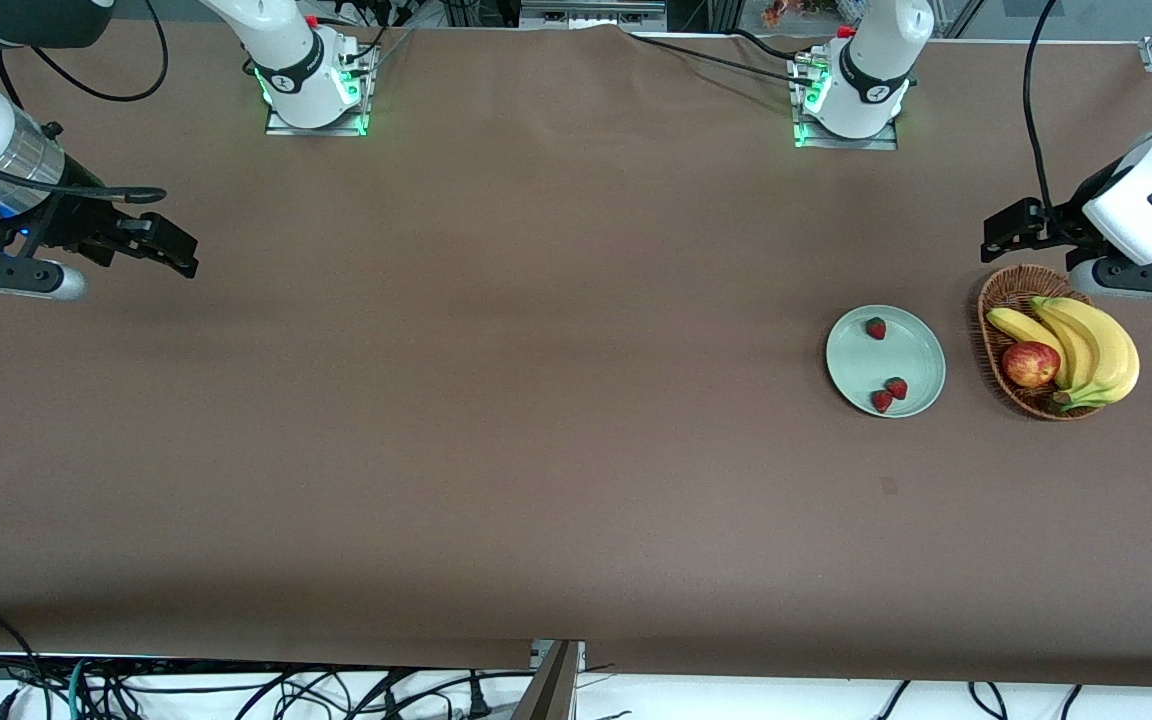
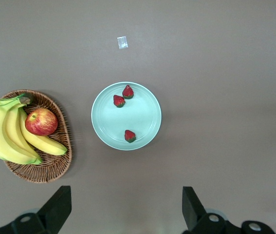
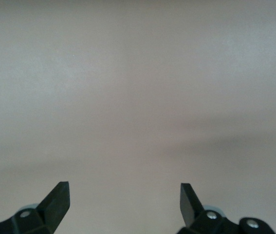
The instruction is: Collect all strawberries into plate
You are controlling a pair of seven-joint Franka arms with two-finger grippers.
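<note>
The pale mint-green plate lies toward the left arm's end of the table. Three small red strawberries rest on it: one at the rim farther from the front camera, and a pair close together at the nearer rim. My left gripper hangs open and empty in the air beside the basket, apart from the plate. Open and empty too, my right gripper waits over bare table at the right arm's end.
A brown wicker basket stands beside the plate, holding a bunch of bananas and a red-yellow apple. A small pale mark lies on the brown cloth nearer the front camera than the plate.
</note>
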